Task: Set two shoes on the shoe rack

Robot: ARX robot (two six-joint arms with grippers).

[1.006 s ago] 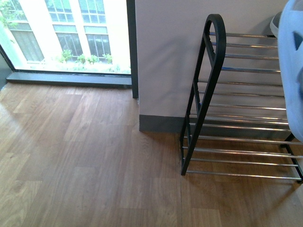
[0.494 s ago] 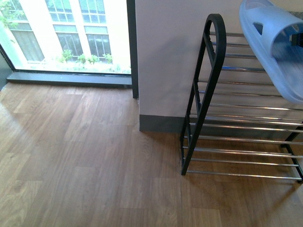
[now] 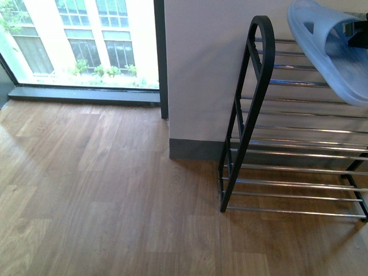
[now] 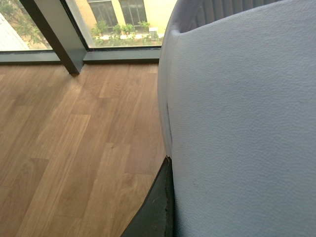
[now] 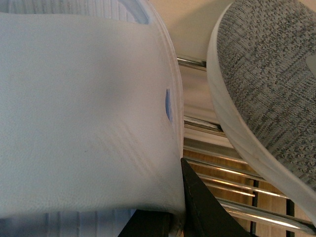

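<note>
Placing is under way: the right gripper (image 3: 352, 27), clamped on a blue slide (image 3: 325, 54), holds it tilted above the rack (image 3: 256, 86) top near a grey sneaker (image 5: 266, 74); next, level, lower and release, while the left gripper (image 4: 159, 210) clamps a second slide (image 4: 237, 123).

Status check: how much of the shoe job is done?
Done, it seems: a grey sneaker rests on the shoe rack. In hand: the right gripper holds a light-blue slide above its top, not yet set down; the left gripper holds a second slide over the floor. Left: lowering and releasing both.
</note>
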